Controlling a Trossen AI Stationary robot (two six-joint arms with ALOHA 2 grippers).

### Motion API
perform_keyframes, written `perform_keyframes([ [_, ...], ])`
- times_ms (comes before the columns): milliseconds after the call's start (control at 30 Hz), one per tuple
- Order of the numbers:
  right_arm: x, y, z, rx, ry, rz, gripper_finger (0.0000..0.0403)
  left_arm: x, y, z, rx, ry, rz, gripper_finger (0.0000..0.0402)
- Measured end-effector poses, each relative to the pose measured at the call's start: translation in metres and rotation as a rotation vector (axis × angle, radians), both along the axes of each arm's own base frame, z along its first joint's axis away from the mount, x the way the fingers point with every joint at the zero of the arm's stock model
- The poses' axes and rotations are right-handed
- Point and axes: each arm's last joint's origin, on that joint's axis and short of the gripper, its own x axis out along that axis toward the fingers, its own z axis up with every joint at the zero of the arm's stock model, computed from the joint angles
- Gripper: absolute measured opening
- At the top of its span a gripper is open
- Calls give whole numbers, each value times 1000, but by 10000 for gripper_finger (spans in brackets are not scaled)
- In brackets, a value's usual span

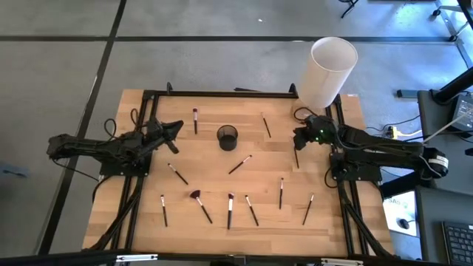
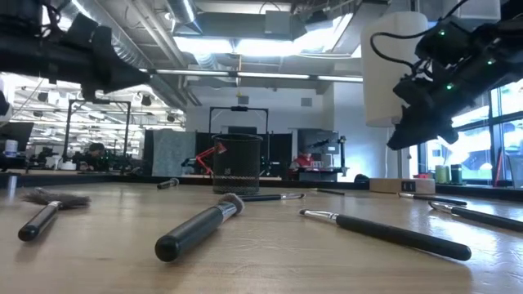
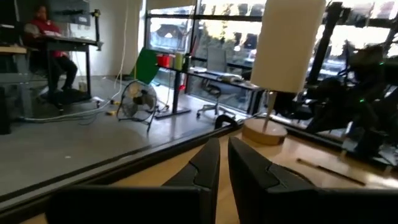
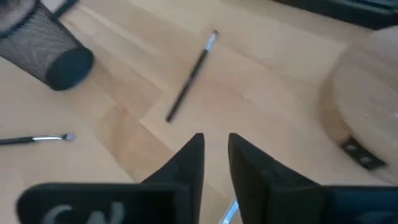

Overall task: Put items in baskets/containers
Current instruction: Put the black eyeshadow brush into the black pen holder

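The black mesh cup point(image 1: 227, 137) point(image 2: 237, 163) point(image 4: 50, 46) stands upright on its base near the table's middle. Several thin dark-handled brushes lie flat around it, among them the reddish fan brush point(image 1: 198, 201), one point(image 1: 239, 164) just in front of the cup and one point(image 4: 191, 74) ahead of the right fingers. My right gripper point(image 1: 301, 137) point(image 4: 216, 144) hovers narrowly open, raised above the table, right of the cup, over a brush point(image 1: 296, 156). My left gripper point(image 1: 176, 127) point(image 3: 224, 146) hangs left of the cup, its fingers shut but for a thin slit, touching nothing.
A tall white cylinder point(image 1: 329, 72) on a round wooden base point(image 4: 360, 118) stands at the far right corner, close behind my right gripper. A black frame point(image 1: 222, 94) borders the table's far edge and sides. A brush lies between the cup and each gripper.
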Motion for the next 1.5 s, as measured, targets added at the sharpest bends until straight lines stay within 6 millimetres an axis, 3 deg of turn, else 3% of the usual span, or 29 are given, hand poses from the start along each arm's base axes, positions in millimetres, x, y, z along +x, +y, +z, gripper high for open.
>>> perform_keyframes([
  [133, 6, -1, -2, 79, -43, -2, 92, 6, 5, -1, 1, 16, 33, 29],
  [333, 10, -5, -22, 173, 65, -131, 94, 15, 14, 1, 54, 19, 64, 29],
  [533, 25, -12, -28, 203, 162, -134, 94, 27, 22, -2, 49, 67, 23, 29],
  [867, 42, -23, -42, 193, 301, -201, 94, 45, 38, -3, 21, 178, 110, 29],
  [1200, 45, -24, -56, 246, 376, -222, 94, 53, 43, -21, -45, 257, 118, 28],
  [1333, 44, -23, -57, 261, 382, -212, 72, 56, 41, -27, -72, 283, 105, 28],
  [1500, 43, -22, -57, 284, 387, -192, 13, 58, 39, -31, -95, 284, 93, 28],
])
